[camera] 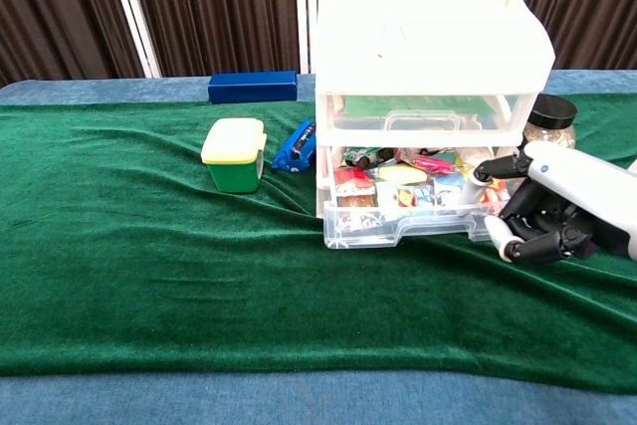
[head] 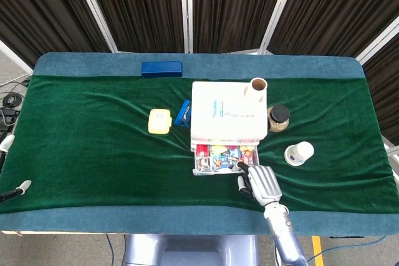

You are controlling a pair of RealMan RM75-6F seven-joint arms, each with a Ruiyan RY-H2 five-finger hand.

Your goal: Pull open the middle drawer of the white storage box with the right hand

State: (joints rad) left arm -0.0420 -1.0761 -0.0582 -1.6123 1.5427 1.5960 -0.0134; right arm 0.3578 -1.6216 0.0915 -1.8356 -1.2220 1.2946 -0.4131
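Head view looks down from high; chest view faces low and close; both share the storage box (head: 225,119)

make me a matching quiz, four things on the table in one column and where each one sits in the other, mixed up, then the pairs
Things
1. blue box
2. yellow-lidded container
3. cardboard tube
4. right robot hand

Places
A. on top of the white storage box
B. at the front right corner of the pulled-out drawer
C. on the blue strip at the far edge of the table
D. on the green cloth, left of the storage box

Pairs: 1-C, 2-D, 3-A, 4-B
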